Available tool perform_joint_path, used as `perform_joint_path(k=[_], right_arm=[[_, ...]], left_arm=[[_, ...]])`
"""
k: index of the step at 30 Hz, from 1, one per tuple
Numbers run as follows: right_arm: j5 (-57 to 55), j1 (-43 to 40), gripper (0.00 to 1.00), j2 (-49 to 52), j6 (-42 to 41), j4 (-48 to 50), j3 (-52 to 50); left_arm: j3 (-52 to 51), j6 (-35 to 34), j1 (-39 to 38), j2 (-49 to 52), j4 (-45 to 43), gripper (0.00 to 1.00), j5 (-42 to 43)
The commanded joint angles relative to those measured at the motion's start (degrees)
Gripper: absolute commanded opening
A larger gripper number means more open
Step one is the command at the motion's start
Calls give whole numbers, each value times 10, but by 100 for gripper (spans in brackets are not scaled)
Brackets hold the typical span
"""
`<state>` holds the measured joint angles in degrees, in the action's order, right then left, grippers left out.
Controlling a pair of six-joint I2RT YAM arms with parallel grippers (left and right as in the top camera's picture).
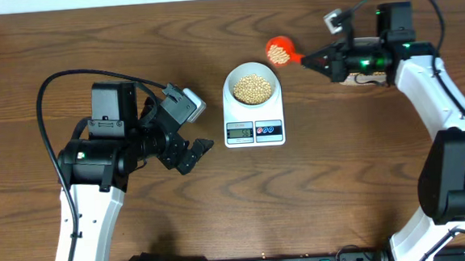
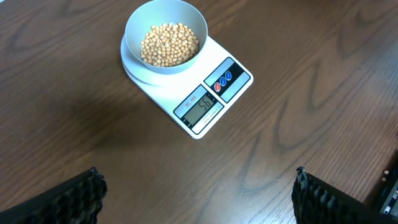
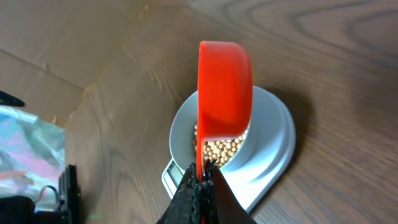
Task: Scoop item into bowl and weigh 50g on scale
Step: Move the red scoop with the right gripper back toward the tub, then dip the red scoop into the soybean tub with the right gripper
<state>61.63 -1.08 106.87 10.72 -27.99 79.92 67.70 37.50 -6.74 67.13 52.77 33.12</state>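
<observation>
Overhead view: the beans (image 1: 252, 89) half-fill the bowl (image 1: 231, 79), which sits on the scale (image 1: 253, 118); a further portion rides in the orange scoop (image 1: 278, 50), at 1 o'clock from the bowl and just off its rim.

Right gripper (image 1: 307, 59) clamped on the scoop's handle end. Left gripper (image 1: 195, 153) spread wide, holding nothing, at 8 o'clock from the scale.

Handling, judged: beans hard, smooth and light, so they will roll and bounce. Move them only in the scoop, kept level. The bowl looks light and merely rests on the scale, so a knock would shift it.

Display digits look like 56 — not certain.

Surroundings: a crinkled foil bag (image 3: 28, 146) at 9 o'clock in the right wrist view; path to the bowl unobstructed.
</observation>
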Motion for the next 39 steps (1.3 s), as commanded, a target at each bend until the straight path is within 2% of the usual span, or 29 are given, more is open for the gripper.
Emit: perform_joint_path(k=[1,12,20,25,32,39], right_arm=[[48,-30,1,-17,-22,1,-2],[32,-136,1,-17,-33,-9,-2],[-59,-204,1,-17,33,-47,-2],[-182,-204,1,-17,73,-48,-2],[-283,-193,1,-25,83,-52,-2],[-381,-163,1,-75,113,-65,-2]], left_arm=[[18,-2,3,1,3,98,9],[18,-2,3,1,3,98,9],[18,-2,3,1,3,98,9],[18,-2,3,1,3,98,9],[18,-2,3,1,3,98,9],[18,-2,3,1,3,98,9]])
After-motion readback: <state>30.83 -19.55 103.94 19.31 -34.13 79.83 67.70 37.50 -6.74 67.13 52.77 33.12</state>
